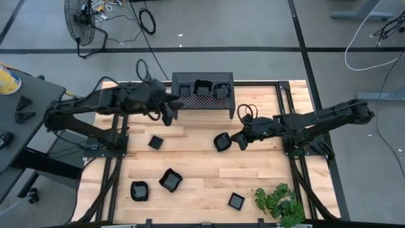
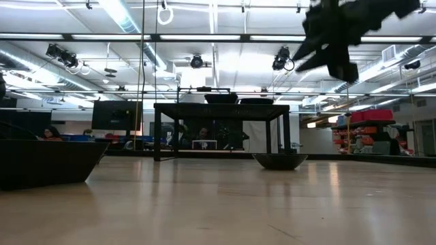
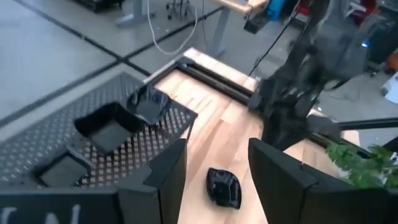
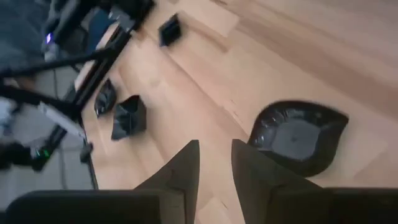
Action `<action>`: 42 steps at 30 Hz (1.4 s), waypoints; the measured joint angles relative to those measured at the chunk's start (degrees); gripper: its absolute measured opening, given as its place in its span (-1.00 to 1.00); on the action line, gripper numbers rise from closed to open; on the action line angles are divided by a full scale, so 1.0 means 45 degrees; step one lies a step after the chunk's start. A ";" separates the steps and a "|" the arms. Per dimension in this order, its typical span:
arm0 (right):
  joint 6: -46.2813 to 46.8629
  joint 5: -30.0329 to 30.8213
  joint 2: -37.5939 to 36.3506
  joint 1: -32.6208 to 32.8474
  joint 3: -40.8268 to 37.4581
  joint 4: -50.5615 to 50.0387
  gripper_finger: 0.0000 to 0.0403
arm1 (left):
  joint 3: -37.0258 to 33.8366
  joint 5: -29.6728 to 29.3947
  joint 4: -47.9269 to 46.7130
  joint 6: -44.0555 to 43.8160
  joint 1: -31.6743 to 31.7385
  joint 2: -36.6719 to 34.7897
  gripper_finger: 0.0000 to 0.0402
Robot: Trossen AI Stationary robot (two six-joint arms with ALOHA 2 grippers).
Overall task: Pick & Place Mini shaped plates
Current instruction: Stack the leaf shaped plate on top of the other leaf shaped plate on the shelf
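Three mini plates sit on top of the black perforated stand [image 1: 202,88]; in the left wrist view they are a square one [image 3: 107,127], a wavy one [image 3: 150,102] and another [image 3: 59,165]. More lie flat on the wooden table: one in the middle [image 1: 222,141], and others [image 1: 155,142], [image 1: 170,180], [image 1: 139,190], [image 1: 236,201]. My left gripper [image 1: 169,113] hovers open by the stand's left front corner, holding nothing [image 3: 214,168]. My right gripper [image 1: 239,140] hangs just right of the middle plate [image 4: 298,137], raised above the table, fingers slightly apart and empty [image 4: 214,155].
A green plant [image 1: 278,202] stands at the table's near right corner. The stand on legs [image 2: 218,129] takes up the far middle. Bare wood lies between the plates, widest in the middle and on the right side [image 1: 266,171]. Dark arm frames run along both table sides.
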 joint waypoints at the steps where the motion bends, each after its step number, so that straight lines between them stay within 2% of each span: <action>1: 0.0463 0.0036 0.0007 -0.0010 -0.0392 0.0319 -0.52 | 0.0000 -0.0120 -0.0030 0.0156 -0.0002 -0.0112 -0.12; 6: 0.2712 0.0292 -0.0002 -0.0019 -0.1690 0.0408 -0.52 | 0.0000 -0.0332 -0.0140 0.0532 0.0018 -0.0432 -0.12; 9: 0.3437 0.0250 0.0006 -0.0019 -0.1861 0.0449 -0.52 | 0.0000 -0.0448 -0.0349 0.0536 0.0018 -0.0480 -0.12; 16: 0.3436 -0.0175 0.1019 -0.0019 -0.0695 0.0460 -0.52 | 0.0000 -0.0716 -0.0581 0.0554 0.0018 -0.0477 -0.12; 20: 0.4137 0.0062 0.2272 -0.0193 0.0230 -0.0919 -0.52 | 0.0000 -0.0960 -0.0583 0.0552 0.0018 -0.0478 -0.12; 29: 0.5628 -0.0084 0.4070 -0.0974 0.0427 -0.1389 -0.50 | 0.0000 -0.0965 -0.0575 0.0522 0.0018 -0.0475 -0.12; 33: 0.5069 -0.0615 0.4513 -0.1147 0.0427 -0.1279 -0.38 | 0.0000 -0.0963 -0.0582 0.0517 0.0018 -0.0475 -0.12; 42: 0.5086 -0.0675 0.5313 -0.1156 0.0432 -0.1124 0.05 | 0.0000 -0.0965 -0.0576 0.0279 0.0018 -0.0475 -0.12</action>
